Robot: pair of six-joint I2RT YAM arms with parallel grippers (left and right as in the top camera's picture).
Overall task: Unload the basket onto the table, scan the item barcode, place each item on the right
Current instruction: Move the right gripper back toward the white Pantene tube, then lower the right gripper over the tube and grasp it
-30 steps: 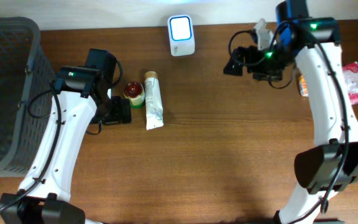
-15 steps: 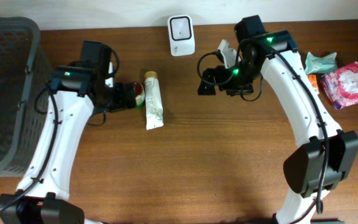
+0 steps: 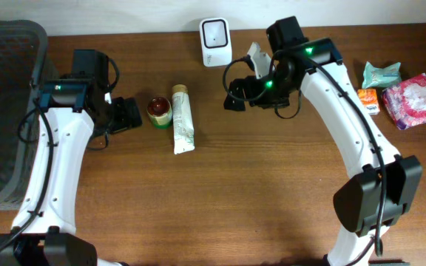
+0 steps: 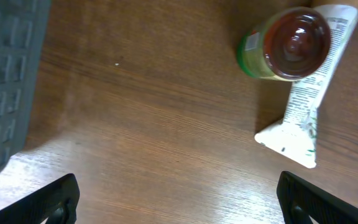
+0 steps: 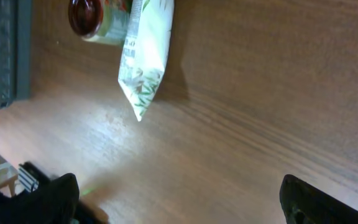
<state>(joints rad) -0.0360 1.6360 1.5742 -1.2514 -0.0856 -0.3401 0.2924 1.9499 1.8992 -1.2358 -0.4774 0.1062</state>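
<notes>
Two items lie in the middle left of the table: a white tube [image 3: 183,118] and, touching its left side, a small green jar with a dark red lid [image 3: 159,112]. The white barcode scanner [image 3: 215,32] stands at the back edge. My left gripper [image 3: 133,114] is open just left of the jar, holding nothing. In the left wrist view the jar [image 4: 284,43] and tube [image 4: 303,106] sit ahead of the wide-apart fingers [image 4: 316,199]. My right gripper [image 3: 231,100] is open and empty, right of the tube and in front of the scanner. The right wrist view shows the tube [image 5: 146,56] and jar [image 5: 95,18].
A dark grey mesh basket [image 3: 6,111] fills the left side. At the far right lie a teal packet [image 3: 381,74], a small orange pack [image 3: 368,100] and a pink packet [image 3: 413,100]. Bare wood spans the front of the table.
My right arm has swung left from the packets to a spot in front of the scanner. My left gripper has drawn back to the left, away from the jar. Both stayed open.
</notes>
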